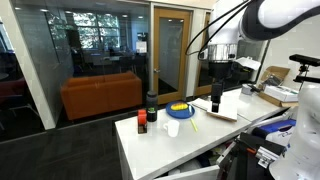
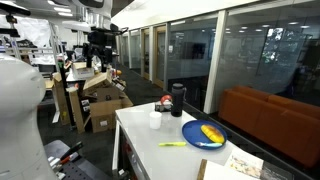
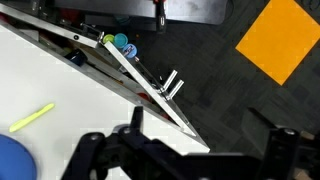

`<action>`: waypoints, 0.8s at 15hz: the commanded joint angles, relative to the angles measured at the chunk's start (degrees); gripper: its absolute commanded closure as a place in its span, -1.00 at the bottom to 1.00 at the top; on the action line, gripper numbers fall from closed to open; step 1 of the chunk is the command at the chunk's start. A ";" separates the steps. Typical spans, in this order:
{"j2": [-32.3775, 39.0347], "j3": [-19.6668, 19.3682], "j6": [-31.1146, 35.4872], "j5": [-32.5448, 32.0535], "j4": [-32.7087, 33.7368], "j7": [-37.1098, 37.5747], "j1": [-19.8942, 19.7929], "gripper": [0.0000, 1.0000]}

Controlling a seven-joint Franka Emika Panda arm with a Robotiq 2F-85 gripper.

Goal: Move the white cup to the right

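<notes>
White desk [image 1: 160, 150] is carrying the white cup [image 1: 172, 128], which is standing just beside the blue plate [image 1: 190, 112]. Your jaws are hanging wide open, gripping nothing, above the desk's edge, well apart from the cup.

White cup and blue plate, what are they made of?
The white cup has a handle like a mug's; it is too small to tell what it is made of. The blue plate is probably smooth plastic, judging by its evenly bright colour and thin, flat shape.
</notes>
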 commanded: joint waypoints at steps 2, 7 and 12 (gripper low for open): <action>6.16 0.83 3.79 -1.11 2.55 -0.95 -1.03 -1.00; 14.49 0.81 11.18 -3.17 4.03 0.30 -1.96 -1.00; 23.80 0.38 18.40 -6.01 5.89 1.43 -3.61 -1.00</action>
